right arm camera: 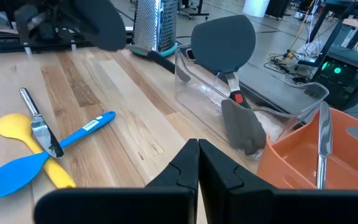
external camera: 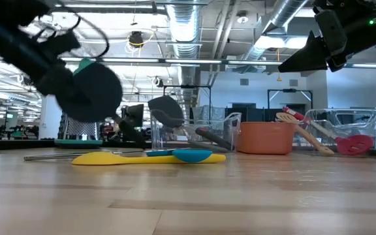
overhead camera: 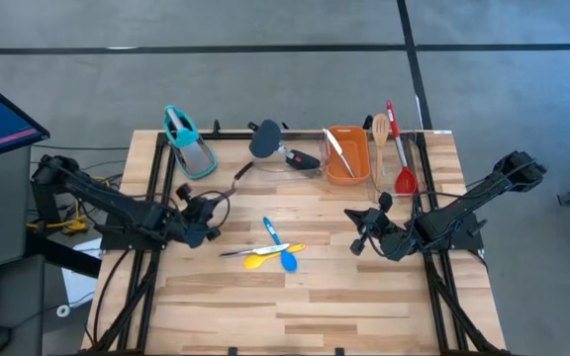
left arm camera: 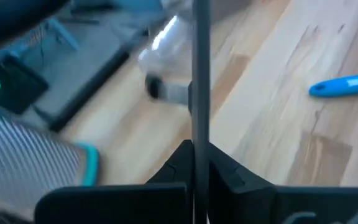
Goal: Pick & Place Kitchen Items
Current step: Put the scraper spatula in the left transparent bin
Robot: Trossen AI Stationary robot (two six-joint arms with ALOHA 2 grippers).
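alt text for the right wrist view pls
The right arm's shut tool hovers over a wooden table where a yellow spoon, a blue spoon and a small silver utensil lie crossed. Beyond stand a clear tray holding a dark spatula, an orange tub and a grater.

Both arms' fingers [right arm camera: 199, 163] together

The left pincer [left arm camera: 199, 163] was clamped on a dark spatula's blade [left arm camera: 199, 74] that ran straight up from its fingers. A blue spoon handle [left arm camera: 345, 85] lay on the wooden table [left arm camera: 272, 124], and a teal-edged grater [left arm camera: 36, 163] showed at one side.
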